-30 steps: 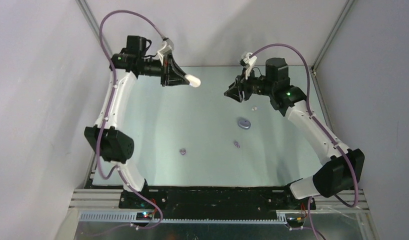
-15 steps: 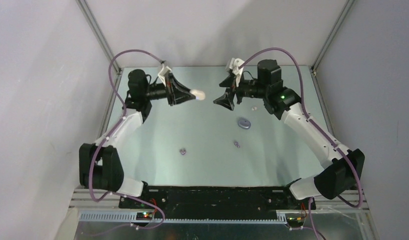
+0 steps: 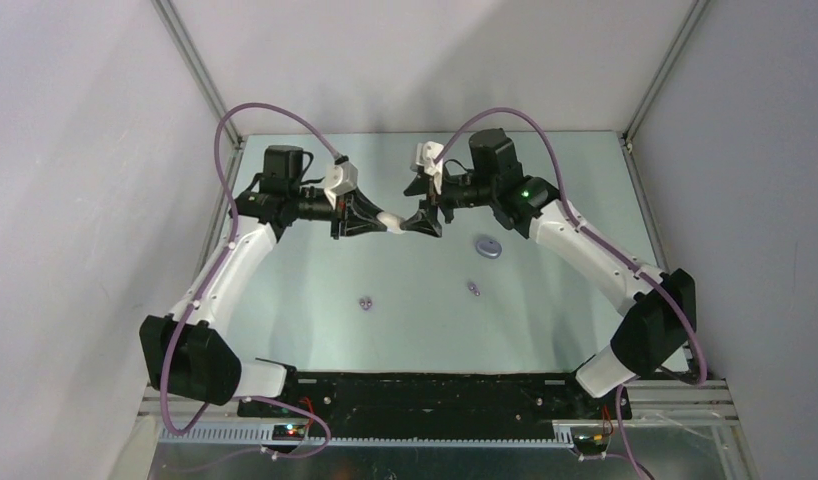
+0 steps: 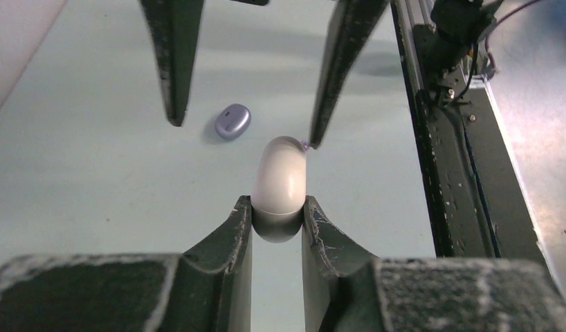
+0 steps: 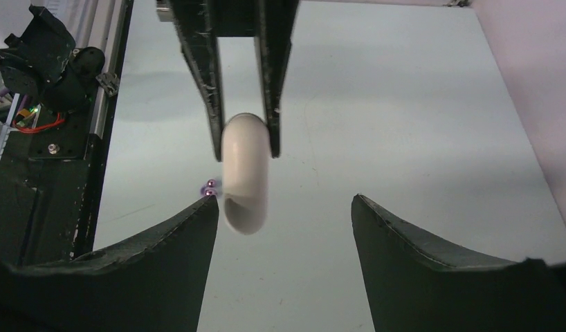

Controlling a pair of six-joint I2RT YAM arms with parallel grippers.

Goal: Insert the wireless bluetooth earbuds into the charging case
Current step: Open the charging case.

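Note:
My left gripper (image 3: 382,220) is shut on a white charging case (image 3: 391,221) and holds it out above the table; the left wrist view shows the case (image 4: 280,181) pinched at its near end by that gripper (image 4: 278,207). My right gripper (image 3: 416,222) faces it, open, and the case's free end (image 5: 244,173) lies between its jaws (image 5: 284,204), close to one finger. A purple case (image 3: 488,247) lies on the table. Two purple earbuds (image 3: 366,302) (image 3: 473,288) lie nearer the front. The white earbuds are hidden.
The purple case also shows in the left wrist view (image 4: 232,121), under the right gripper's fingers (image 4: 171,69). A purple bud (image 5: 210,185) shows beside the right gripper's finger. The black base rail (image 3: 435,390) runs along the near edge.
Both grippers have moved toward each other to the middle of the table. The white case stays in the left gripper and its tip now sits between the right gripper's open fingers.

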